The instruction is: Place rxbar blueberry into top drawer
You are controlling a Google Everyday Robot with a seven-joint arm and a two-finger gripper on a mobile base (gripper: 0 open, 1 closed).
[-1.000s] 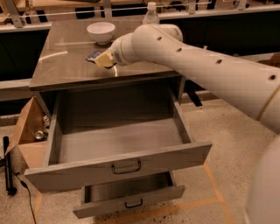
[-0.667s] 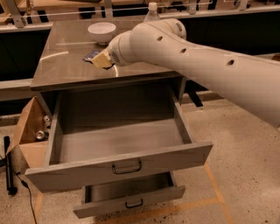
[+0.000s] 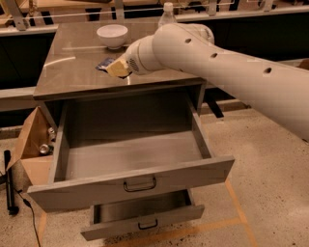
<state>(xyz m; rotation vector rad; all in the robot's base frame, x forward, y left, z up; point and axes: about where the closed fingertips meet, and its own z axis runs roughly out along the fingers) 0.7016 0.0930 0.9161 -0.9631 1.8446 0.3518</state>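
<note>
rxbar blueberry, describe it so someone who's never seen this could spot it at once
Look at the grey cabinet top above the open top drawer. In front of the white bowl, at the tip of the arm's gripper, is the rxbar blueberry: the only flat, dark blue packet, unlike the round bowl and clear bottle.

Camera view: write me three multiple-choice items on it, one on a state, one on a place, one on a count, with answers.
1. The top drawer is: A shut; B pulled open; C taken out.
2. The rxbar blueberry is: A above the countertop in the gripper; B in the top drawer; C on the floor.
3. Drawers pulled out: A one; B three; C two.
B: its inside shows. A: the blue bar is held in the gripper, up above the countertop. C: the lower drawer juts out too.
</note>
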